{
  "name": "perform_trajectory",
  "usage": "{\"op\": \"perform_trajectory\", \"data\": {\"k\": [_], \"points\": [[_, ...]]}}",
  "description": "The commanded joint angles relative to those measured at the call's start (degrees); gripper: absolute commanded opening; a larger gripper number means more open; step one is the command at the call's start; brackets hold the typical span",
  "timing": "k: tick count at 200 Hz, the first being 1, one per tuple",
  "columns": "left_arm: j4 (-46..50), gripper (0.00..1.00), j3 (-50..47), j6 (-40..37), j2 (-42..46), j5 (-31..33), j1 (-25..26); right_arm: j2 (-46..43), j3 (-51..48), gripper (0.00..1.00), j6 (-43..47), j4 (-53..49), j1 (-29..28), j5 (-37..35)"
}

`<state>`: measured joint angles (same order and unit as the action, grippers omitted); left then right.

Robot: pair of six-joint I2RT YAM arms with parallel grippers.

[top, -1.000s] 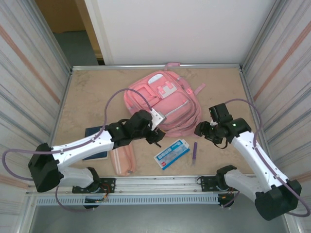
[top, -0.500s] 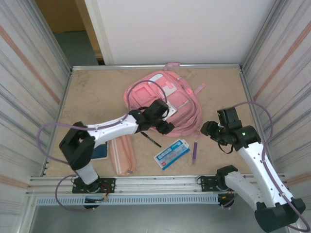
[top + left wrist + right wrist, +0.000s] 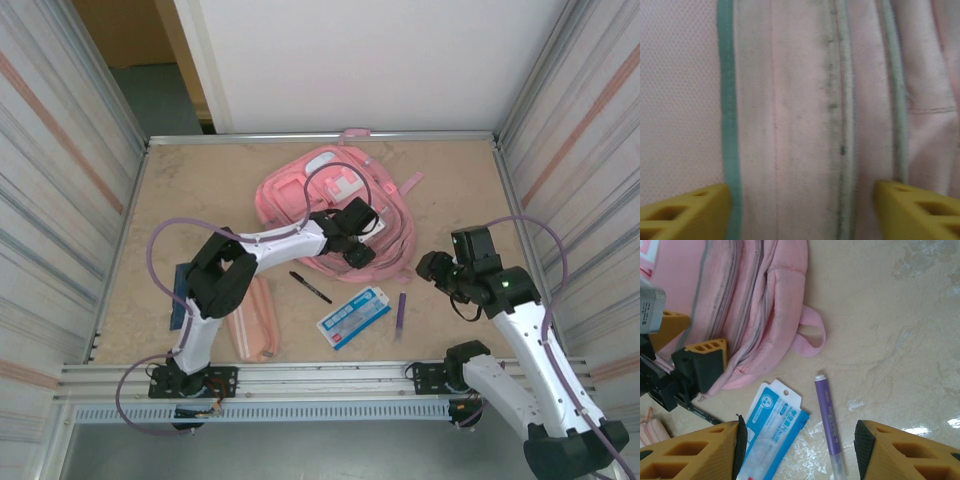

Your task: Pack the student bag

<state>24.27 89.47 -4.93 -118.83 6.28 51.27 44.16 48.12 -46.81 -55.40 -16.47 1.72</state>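
Lying at the far middle of the table (image 3: 190,200), the student bag (image 3: 290,200) is resting flat. The left gripper (image 3: 801,200) is hanging close over its near right side, jaws spread, zip seams showing between them and nothing pinched. The right gripper (image 3: 797,437) is hovering toward the table's right side, jaws likewise spread and empty, looking down on a purple pen (image 3: 829,425) and a blue-and-white packet (image 3: 772,432) — both lying just near of the bag.

The left arm (image 3: 285,240) and right arm (image 3: 528,332), white-shelled with black joints, carry looping purple cables (image 3: 151,258); their mustard-yellow fingers (image 3: 690,455) have hollow cut-outs.
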Motion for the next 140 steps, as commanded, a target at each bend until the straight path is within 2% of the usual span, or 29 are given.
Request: {"op": "perform_trajectory", "data": {"k": [1,5,10,22,29,52,70,109,140], "points": [[2.5,0.23,0.7,1.2,0.9,2.6,-1.9,1.8,-1.2,0.58,-1.6,2.2,0.4,2.3],[2.0,0.1,0.2,0.7,1.6,3.4,-2.0,2.3,-1.4,0.57,-1.5,2.7,0.3,3.1],[0.8,0.0,-0.5,-0.4,2.6,3.9,-2.0,3.0,-1.7,0.57,-1.2,3.1,0.3,4.2],[-1.9,0.0,-2.7,-4.4,5.4,3.4,-2.4,4.9,-1.7,0.56,0.3,2.7,0.4,6.0],[-2.4,0.0,-3.3,-7.8,6.9,0.8,-2.9,5.9,-1.2,0.55,1.8,1.8,0.3,6.4],[-0.5,0.0,-2.4,-15.2,11.1,-5.6,-5.7,8.9,2.7,0.56,4.3,-2.0,0.9,1.9],[0.9,0.0,-0.8,-18.9,15.0,-10.6,-9.4,11.4,5.9,0.56,4.2,-1.4,2.5,2.5],[-4.9,0.0,-1.0,-28.6,23.5,-26.1,-17.7,14.3,6.2,0.54,1.8,9.7,2.5,9.0],[-6.9,0.0,0.4,-32.8,25.6,-28.0,-20.3,15.2,4.1,0.54,2.4,16.3,1.5,12.5]]}}
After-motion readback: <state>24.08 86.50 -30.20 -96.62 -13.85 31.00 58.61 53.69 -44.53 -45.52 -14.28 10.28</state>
